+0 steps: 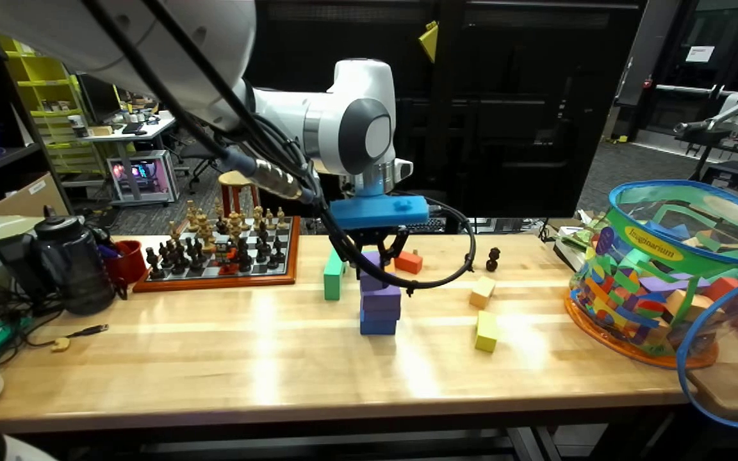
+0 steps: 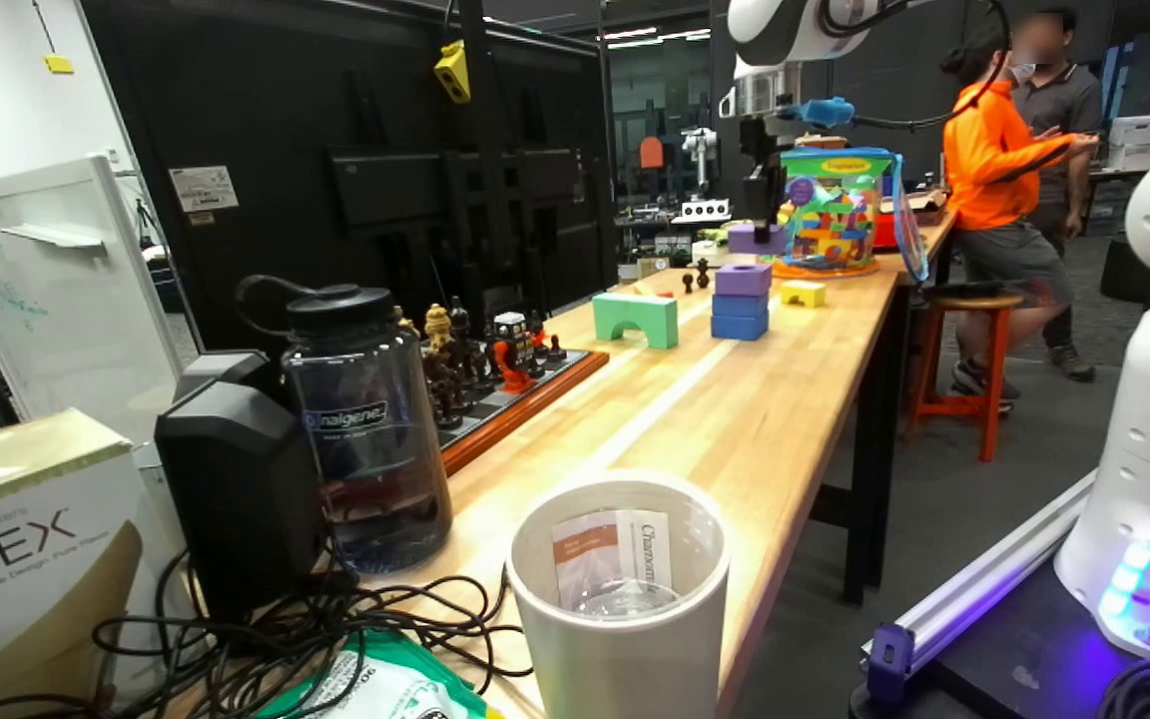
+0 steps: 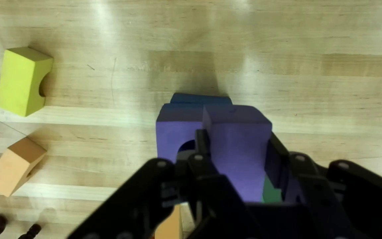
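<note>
We find the gripper (image 3: pixel 238 142) pinching a purple block (image 3: pixel 239 162) by opposite sides, leaving, we judge, its underside free. It hangs just above a stack (image 2: pixel 741 302) whose blue blocks (image 2: pixel 733 327) support another purple piece (image 2: pixel 741 283).

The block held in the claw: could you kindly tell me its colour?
The held block is purple; it shows best in the wrist view.

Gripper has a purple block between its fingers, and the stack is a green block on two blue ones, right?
Not quite: the stack's top block is purple, not green, as an exterior view shows. The two blue blocks beneath it and the purple block held in the gripper are as you say.
</note>
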Controlling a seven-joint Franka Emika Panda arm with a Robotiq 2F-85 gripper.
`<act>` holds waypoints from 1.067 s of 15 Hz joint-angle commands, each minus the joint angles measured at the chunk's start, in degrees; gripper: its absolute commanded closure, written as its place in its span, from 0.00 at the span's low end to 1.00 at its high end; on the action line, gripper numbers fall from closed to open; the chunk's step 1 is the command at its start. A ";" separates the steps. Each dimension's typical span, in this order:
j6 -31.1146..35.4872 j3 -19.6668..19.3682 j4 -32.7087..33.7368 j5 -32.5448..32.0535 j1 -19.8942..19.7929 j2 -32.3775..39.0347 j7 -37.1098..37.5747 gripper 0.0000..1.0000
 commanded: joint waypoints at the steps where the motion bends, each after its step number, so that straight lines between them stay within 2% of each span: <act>1: 0.52 -0.29 0.87 1.56 0.82 1.66 -2.42 0.84; 9: 0.52 -0.10 2.66 3.55 0.51 5.04 -4.65 0.84; 16: -0.07 0.13 3.95 4.08 0.30 5.24 -5.05 0.84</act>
